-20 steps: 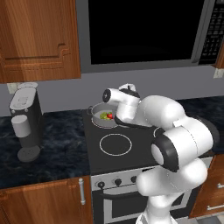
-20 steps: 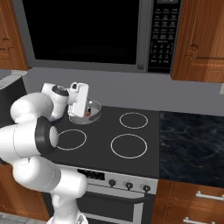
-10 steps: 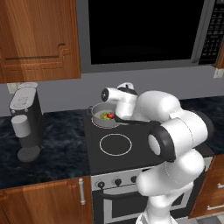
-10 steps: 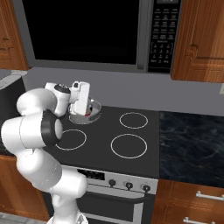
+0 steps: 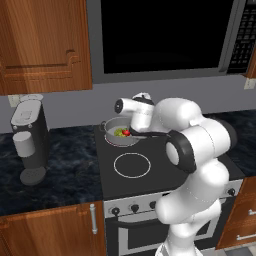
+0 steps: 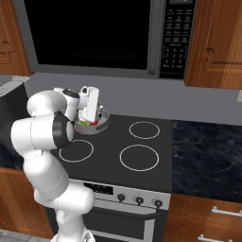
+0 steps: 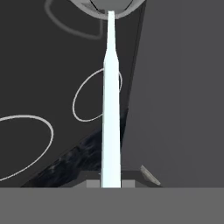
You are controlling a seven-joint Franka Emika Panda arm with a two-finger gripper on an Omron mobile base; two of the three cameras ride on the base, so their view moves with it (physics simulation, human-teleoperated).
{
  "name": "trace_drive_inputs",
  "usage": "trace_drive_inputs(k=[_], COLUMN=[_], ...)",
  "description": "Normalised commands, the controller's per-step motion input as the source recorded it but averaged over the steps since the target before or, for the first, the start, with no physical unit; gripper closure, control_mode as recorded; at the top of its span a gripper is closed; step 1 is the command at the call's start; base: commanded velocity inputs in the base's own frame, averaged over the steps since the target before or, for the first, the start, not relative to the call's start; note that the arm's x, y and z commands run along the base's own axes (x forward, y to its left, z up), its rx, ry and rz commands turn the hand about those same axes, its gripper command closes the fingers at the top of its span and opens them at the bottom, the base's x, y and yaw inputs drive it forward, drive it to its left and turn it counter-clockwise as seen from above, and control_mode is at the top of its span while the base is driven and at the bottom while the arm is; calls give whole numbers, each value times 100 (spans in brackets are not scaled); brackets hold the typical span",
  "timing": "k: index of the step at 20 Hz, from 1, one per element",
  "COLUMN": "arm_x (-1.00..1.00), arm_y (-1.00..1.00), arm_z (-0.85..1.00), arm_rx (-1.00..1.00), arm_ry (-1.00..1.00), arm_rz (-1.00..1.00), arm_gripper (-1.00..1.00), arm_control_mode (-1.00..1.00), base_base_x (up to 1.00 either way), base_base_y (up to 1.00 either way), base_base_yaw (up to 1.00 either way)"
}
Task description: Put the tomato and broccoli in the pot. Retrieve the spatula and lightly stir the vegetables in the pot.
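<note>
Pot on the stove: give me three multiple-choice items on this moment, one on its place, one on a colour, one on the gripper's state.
1. Where does the pot stand?
A. back left burner of the stove
B. front right burner
C. counter by the coffee machine

2. What colours are the vegetables in it?
A. orange and white
B. red and yellow-green
C. purple and brown

3. What is the gripper doing?
A. open above the pot
B. shut on nothing
C. shut on the spatula

Answers: 1 A, both base views put it at the back left ring. 2 B, the tomato and broccoli lie inside. 3 C, the hand view shows the white handle running from the fingertips.
</note>
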Motion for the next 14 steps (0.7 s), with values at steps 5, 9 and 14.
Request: trace_drive_inputs(k=[5,9,14], arm_x=[2,8,21], arm_y=[7,7,1], arm_z=[-29,-18,-1], arm_rx=[-1,-2,-1], arm_ry=[0,0,0], arm_rz=[0,0,0], arm_gripper=[100,100,100], arm_control_mode=[-100,-100,-100], base_base_x=[0,0,0], base_base_y=[0,0,0], base_base_yaw=[0,0,0])
